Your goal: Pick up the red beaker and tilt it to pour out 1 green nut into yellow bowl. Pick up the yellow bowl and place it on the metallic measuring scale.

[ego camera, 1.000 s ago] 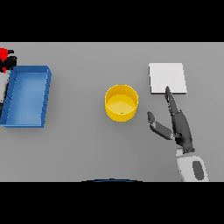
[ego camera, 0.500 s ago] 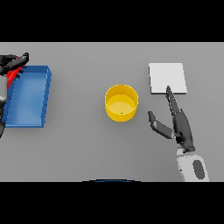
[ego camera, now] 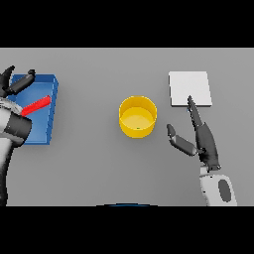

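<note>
Only part of the red beaker [ego camera: 36, 105] can be seen: a slanted red strip shows over the blue tray [ego camera: 47, 119] at the far left, and the rest is covered by the left arm's grey wrist, so its shape and whatever it holds cannot be made out. No green nut is visible anywhere. The left hand [ego camera: 14, 84] is cut off by the picture's left edge; a few dark fingers [ego camera: 24, 82] point up and to the right over the tray's upper left corner, above the red strip and apart from it. Whether that hand's fingers are curled or straight cannot be told, nor whether the hand touches the beaker. The tray's left part is hidden behind that arm.

The yellow bowl [ego camera: 138, 116] stands upright near the middle of the grey table [ego camera: 99, 173], well apart from the tray and nothing visible inside it. The scale [ego camera: 190, 89], a pale square plate, lies flat to the bowl's upper right, apart from it. The right hand [ego camera: 203, 141] is lower right of the bowl, fingers straight and spread, holding nothing; its longest fingertip [ego camera: 189, 99] reaches the near edge of the scale, and its thumb [ego camera: 171, 131] points toward the bowl without touching it.
</note>
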`<state>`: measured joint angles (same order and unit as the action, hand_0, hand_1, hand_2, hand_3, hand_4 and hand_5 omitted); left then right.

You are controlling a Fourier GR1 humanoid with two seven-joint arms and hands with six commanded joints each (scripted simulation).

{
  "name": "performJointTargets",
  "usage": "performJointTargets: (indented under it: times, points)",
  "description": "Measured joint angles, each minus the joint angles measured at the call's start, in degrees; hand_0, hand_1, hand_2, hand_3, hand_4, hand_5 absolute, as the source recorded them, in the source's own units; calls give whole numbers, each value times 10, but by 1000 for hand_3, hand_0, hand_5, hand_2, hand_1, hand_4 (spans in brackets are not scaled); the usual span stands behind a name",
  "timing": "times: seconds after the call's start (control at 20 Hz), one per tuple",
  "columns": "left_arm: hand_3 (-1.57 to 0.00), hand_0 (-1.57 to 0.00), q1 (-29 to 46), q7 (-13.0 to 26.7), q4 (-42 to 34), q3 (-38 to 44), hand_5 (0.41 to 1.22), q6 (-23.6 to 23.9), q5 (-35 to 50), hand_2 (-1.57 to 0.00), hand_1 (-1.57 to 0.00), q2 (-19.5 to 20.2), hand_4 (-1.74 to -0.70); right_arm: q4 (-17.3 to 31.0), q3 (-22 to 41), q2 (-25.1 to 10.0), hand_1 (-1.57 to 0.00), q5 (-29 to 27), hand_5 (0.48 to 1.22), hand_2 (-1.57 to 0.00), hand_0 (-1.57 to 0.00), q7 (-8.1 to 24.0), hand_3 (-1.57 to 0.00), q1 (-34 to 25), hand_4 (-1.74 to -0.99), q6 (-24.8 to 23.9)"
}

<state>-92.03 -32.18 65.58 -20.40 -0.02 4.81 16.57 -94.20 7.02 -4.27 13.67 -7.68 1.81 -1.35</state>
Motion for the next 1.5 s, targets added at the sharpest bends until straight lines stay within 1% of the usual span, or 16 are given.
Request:
performJointTargets:
  times: [0.05, 0.1, 0.15, 0.2, 0.25, 0.35, 0.5, 0.55, 0.7, 0.75, 0.8, 1.0, 1.15, 1.25, 1.35, 1.5]
  points:
    - [-38, -54, -1, -15, 4, 2, 663, 6, 7, -45, -48, 3, -711, -5, -1, -7, 1, 8, 677, 1, 1, 12, 1, 1, -1163, -4]
    - [-30, -43, -7, -28, 9, 7, 674, 9, 11, -36, -38, 0, -711, -7, 6, -11, 1, 22, 691, 1, 1, 9, 1, 1, -1146, -5]
    - [-24, -34, -8, -28, 1, 9, 679, 8, 15, -29, -30, 6, -710, -9, 14, -18, 1, 31, 703, 1, 1, 12, 1, -5, -1132, 4]
    - [-19, -27, -8, -28, -4, 10, 685, 8, 18, -23, -24, 10, -713, -5, 24, -26, 1, 39, 717, 1, 1, 3, 1, -9, -1137, 16]
    - [-15, -22, -11, -27, -3, 13, 689, 11, 18, -18, -19, 10, -710, -5, 30, -41, 1, 45, 728, 1, 1, -11, 1, -9, -1153, 31]
    - [-9, -13, -13, -28, -8, 15, 676, 12, 14, -11, -12, 9, -719, 3, 46, -86, 1, 73, 716, 1, 1, 3, 1, -53, -1190, 67]
    - [-4, -6, -7, -28, -26, 23, 664, 6, 13, -5, -6, 13, -719, 14, 100, -143, 1, 163, 701, 1, 1, 24, 1, -115, -1220, 106]
    - [-3, -5, -5, -28, -30, 26, 665, 7, 11, -4, -4, 14, -719, 23, 120, -155, 1, 186, 701, 1, 1, 22, 1, -138, -1222, 122]
    - [-1, -2, -4, -27, -32, 31, 672, 12, 7, -2, -2, 20, -712, 59, 181, -186, 1, 265, 703, 1, 1, -15, 1, -203, -1228, 143]
    - [-1, -1, -7, -27, -26, 32, 676, 12, 3, -1, -1, 18, -712, 63, 197, -195, 1, 282, 705, 1, 1, -19, 1, -219, -1223, 157]
    - [0, -1, -5, -28, -28, 34, 680, 9, 1, -1, -1, 23, -713, 80, 211, -199, 1, 298, 706, 1, 1, -19, 1, -237, -1216, 166]
    - [0, 0, -8, -28, -35, 47, 687, 9, -10, 0, 0, 28, -720, 122, 251, -211, 1, 330, 704, 1, 1, -51, 1, -291, -1215, 200]
    - [1, 1, -2, -28, -37, 56, 688, 10, -23, 1, 1, 40, -722, 165, 284, -204, 1, 354, 704, 1, 1, -50, 1, -328, -1223, 230]
    - [1, 1, -2, -28, -43, 62, 686, 10, -29, 1, 1, 47, -724, 189, 296, -201, 1, 365, 702, 1, 1, -53, 1, -349, -1226, 236]
    - [1, 1, -3, -28, -46, 71, 687, 16, -34, 1, 1, 51, -724, 218, 308, -187, 1, 375, 705, 1, 1, -45, 1, -373, -1239, 244]
    - [1, 1, -1, -28, -52, 85, 684, 24, -44, 1, 1, 62, -723, 252, 328, -183, 1, 390, 720, 1, 1, -55, 1, -394, -1266, 253]
